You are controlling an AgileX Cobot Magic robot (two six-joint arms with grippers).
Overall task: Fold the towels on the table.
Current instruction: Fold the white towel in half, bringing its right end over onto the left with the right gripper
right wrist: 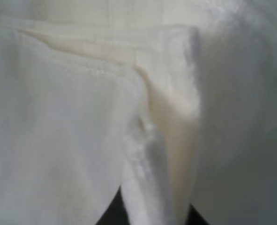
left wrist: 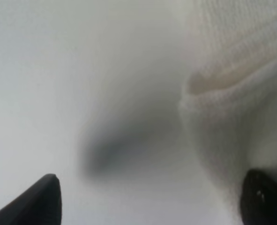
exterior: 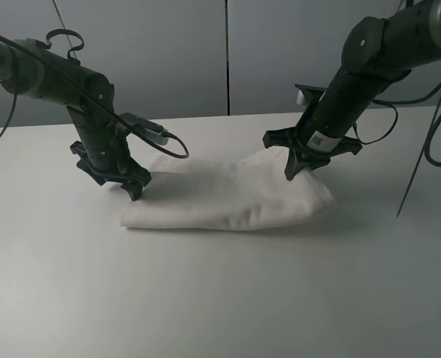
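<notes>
**Mid-fold: right end pinched, left end not gripped**

Towel [exterior: 227,198] is lying mid-worktop [exterior: 220,306], well clear of every edge and already doubled into a thick, narrow bundle. Its long axis is running side to side across the high view. The right end is sitting slightly farther back than the left, so each short end is pointing toward one arm.

Right claw [right wrist: 152,215] is clamping shut on a raised fold at the towel's right end. Its wrist view is showing cloth bunching up between the tips.

Left claw [left wrist: 151,192] is standing wide open and gripping nothing, low at the towel's far-left corner. One tip is sitting by the cloth edge and the other is over bare worktop. Can't tell whether it's touching the cloth.

My read: the step in hand is the next fold, end over end, shortening the long axis. The left claw is staying still.

Next move, as I'm judging it:
- The left claw needs to stay open and keep still.
- Only the right end needs to travel, over toward the left end, so the hems are landing square and the bundle isn't skewing.
</notes>
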